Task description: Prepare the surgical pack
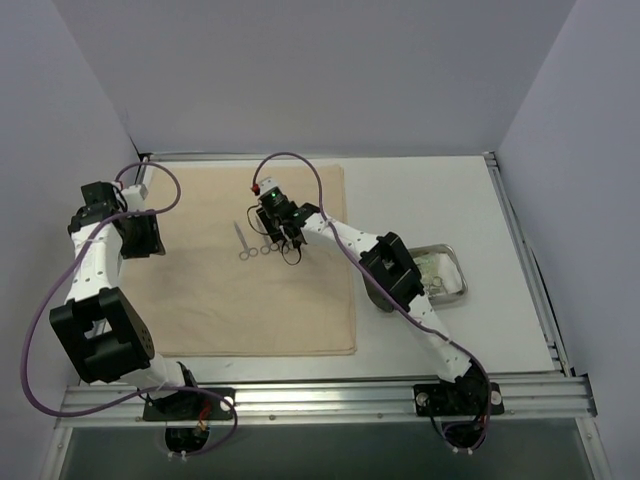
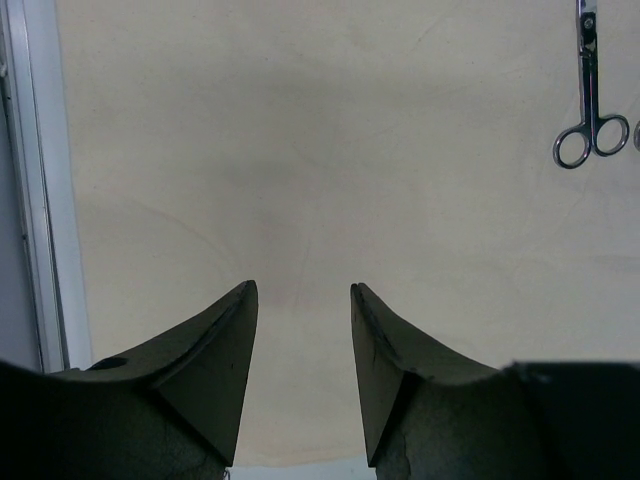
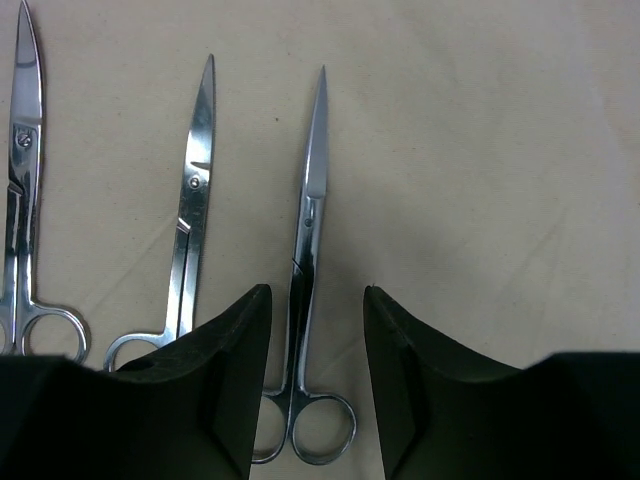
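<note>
Right gripper (image 3: 315, 290) half-open astride one pair of scissors, two more just beside; left gripper (image 2: 302, 285) half-open, empty, above beige cloth (image 2: 300, 150)

The near half of the beige cloth (image 1: 250, 310) lies free; three scissor-handled instruments (image 3: 192, 200) and the right arm (image 1: 390, 265) block its far middle.
</note>
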Motion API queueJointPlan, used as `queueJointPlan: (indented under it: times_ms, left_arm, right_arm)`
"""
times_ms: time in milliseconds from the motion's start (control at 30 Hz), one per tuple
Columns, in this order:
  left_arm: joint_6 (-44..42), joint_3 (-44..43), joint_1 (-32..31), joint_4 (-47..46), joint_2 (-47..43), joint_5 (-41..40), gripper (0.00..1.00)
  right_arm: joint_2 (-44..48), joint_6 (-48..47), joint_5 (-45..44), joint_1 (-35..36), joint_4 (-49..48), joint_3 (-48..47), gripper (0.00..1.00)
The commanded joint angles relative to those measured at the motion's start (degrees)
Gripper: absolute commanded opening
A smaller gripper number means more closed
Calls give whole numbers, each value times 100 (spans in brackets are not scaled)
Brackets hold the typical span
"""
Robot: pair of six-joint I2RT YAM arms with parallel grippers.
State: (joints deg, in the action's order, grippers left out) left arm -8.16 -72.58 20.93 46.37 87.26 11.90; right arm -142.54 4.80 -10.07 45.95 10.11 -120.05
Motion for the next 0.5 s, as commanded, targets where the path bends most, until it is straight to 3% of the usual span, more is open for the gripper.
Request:
queueJointPlan:
  times_ms: [0, 467]
  left_arm:
    - [-89, -64, -1, -251, 63, 190, 52]
    - [-150, 24, 16, -304, 107, 190, 52]
  right_arm:
    - [-37, 188, 162, 80, 307, -335, 38]
    - [-362, 434, 207, 89, 422, -273, 31]
